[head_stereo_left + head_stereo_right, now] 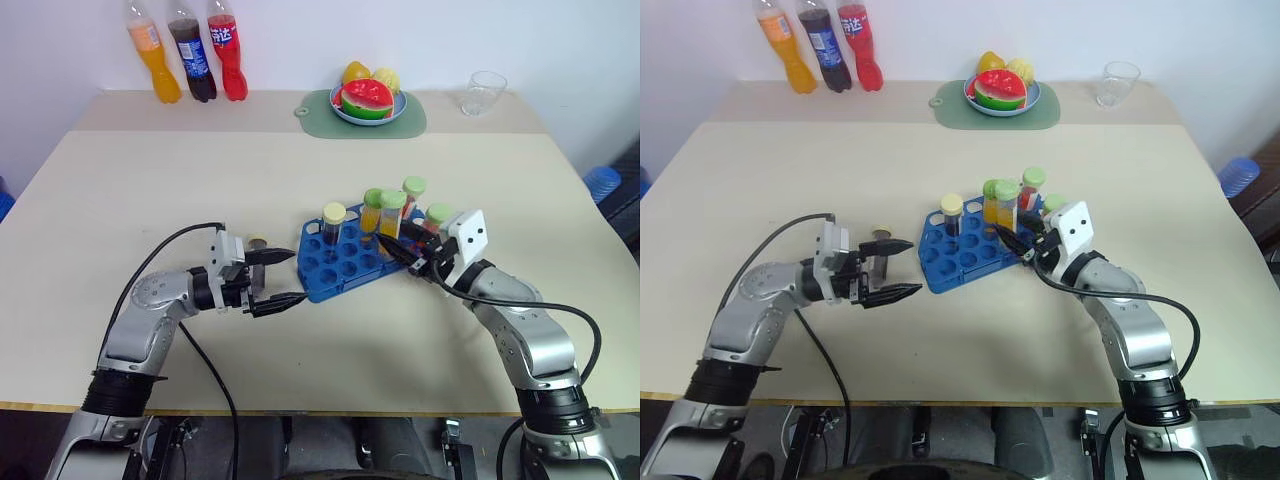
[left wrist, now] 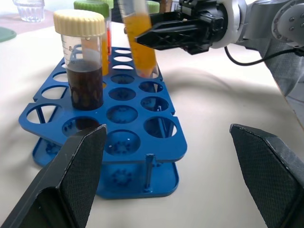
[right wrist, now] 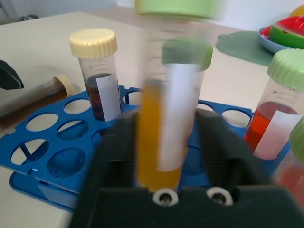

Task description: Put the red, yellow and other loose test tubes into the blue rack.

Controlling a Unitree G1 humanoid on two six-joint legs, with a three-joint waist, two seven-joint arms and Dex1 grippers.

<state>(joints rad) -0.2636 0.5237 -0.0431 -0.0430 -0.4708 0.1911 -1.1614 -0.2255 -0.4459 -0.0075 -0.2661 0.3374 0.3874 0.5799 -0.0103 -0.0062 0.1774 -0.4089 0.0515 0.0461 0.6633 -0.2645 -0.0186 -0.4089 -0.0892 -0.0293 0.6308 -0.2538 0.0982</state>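
Right gripper (image 2: 154, 35) clamps the green-capped clear plastic tube of yellow-orange liquid (image 2: 141, 45) mid-body over the bright blue perforated plastic rack (image 2: 142, 142); light, slippery; left gripper (image 1: 282, 277) gapes

Bright even light, blurred right-wrist foreground

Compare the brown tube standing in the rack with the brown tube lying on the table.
The cream-capped brown tube stands upright in the blue rack; the loose brown tube lies flat on the table beside the rack. The standing one bears a white label; none shows on the lying one. Both hold dark brown liquid under cream caps.
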